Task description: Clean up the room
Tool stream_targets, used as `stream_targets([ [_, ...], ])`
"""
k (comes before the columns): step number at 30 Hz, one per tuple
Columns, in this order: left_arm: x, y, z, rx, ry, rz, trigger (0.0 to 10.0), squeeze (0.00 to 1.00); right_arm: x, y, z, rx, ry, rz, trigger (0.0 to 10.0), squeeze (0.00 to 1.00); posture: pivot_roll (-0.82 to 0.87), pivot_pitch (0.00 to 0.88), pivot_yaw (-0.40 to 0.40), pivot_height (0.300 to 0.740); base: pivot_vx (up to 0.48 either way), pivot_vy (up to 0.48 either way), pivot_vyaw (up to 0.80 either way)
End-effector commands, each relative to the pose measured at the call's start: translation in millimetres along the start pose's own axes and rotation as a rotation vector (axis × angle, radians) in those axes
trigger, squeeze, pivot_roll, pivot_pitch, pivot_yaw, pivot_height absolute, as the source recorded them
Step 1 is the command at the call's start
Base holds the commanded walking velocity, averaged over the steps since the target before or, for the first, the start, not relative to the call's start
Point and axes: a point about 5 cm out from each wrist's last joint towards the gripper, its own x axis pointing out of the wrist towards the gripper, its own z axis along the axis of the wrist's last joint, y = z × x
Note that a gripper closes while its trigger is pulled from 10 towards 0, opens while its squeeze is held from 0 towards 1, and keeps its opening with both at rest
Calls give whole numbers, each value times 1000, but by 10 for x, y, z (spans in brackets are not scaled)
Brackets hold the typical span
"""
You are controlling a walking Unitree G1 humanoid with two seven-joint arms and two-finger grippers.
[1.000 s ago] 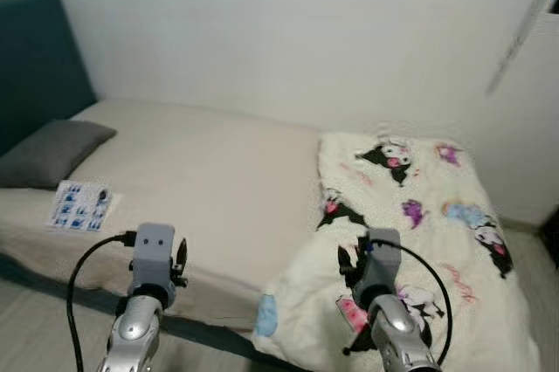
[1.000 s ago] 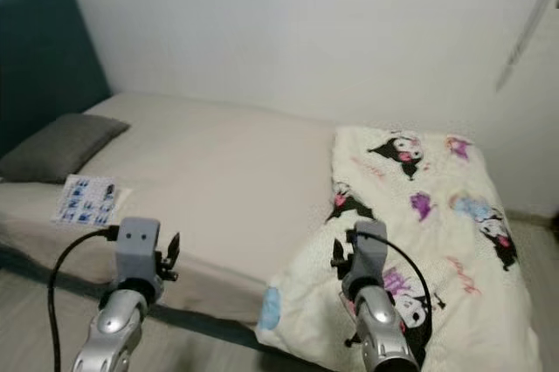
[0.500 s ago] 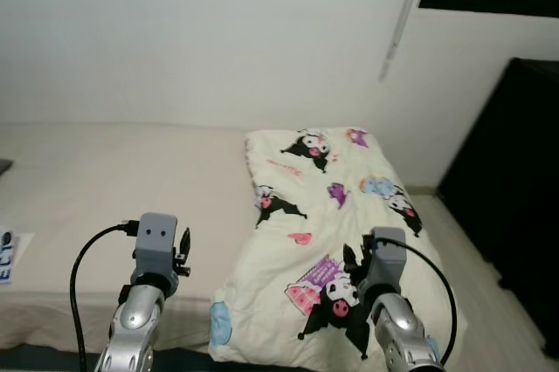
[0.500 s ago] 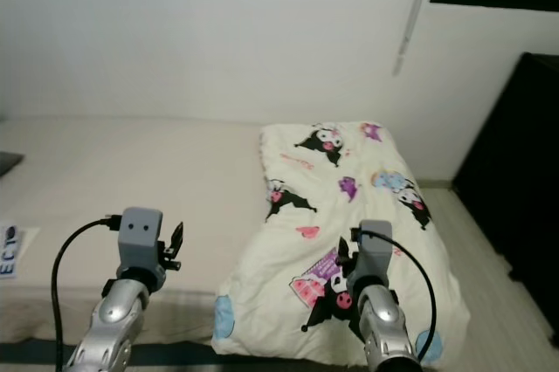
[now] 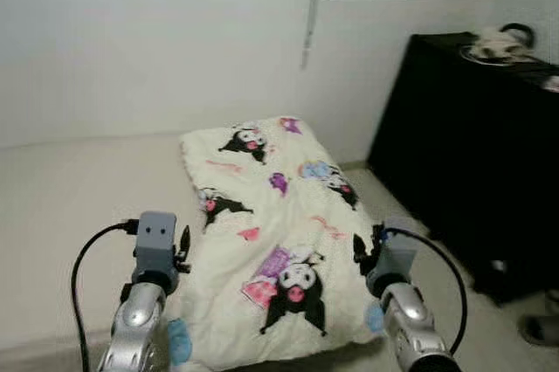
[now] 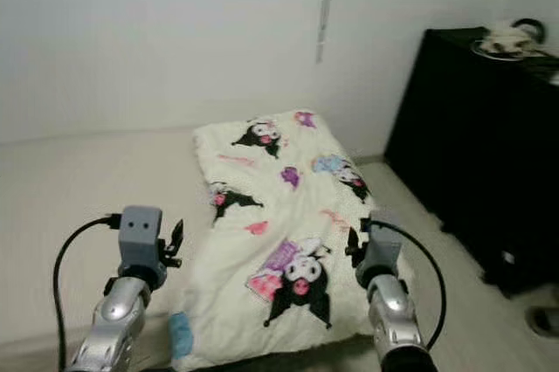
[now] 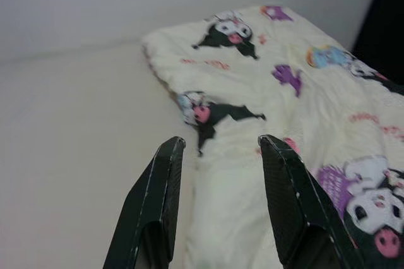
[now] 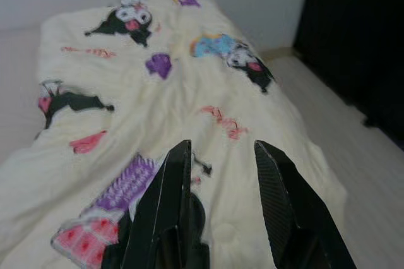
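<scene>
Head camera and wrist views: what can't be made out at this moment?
- Things on the black cabinet: pale objects on top, too small and blurred to name in the eye views.
- Object on the floor: cut off by the right edge.
- Blanket: its right edge is partly hidden by the right arm.
- Left hand and right hand: open, empty; finger bases cut off.

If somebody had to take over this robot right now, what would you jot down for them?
Left gripper: open, empty, raised over the bed where the bare mattress meets the blanket.
Right gripper: open, empty, raised over the cartoon-print blanket.
The blanket lies rumpled over one end of the bed, its edge hanging toward the floor. A black cabinet stands on the robot's right.
Done: nothing visibly tidied.
Left: probably straightening the blanket; neither gripper touches it yet.
</scene>
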Motion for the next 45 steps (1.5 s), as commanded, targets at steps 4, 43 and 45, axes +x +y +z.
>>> stream_targets([
  [4, -61, 52, -121, -43, 55, 60, 10000, 0, 4, 61, -29, -3, 20, 49, 10000, 0, -29, 70, -51, 740, 0, 0, 0],
  [43, -191, -10, -187, -142, 85, 173, 10000, 0, -1, 242, -45, -77, 19, 163, 10000, 0, -26, 68, -73, 740, 0, -49, 103],
  [45, -191, -10, -187, -142, 85, 173, 10000, 0, -1, 242, -45, -77, 19, 163, 10000, 0, -26, 68, -73, 740, 0, 0, 0],
])
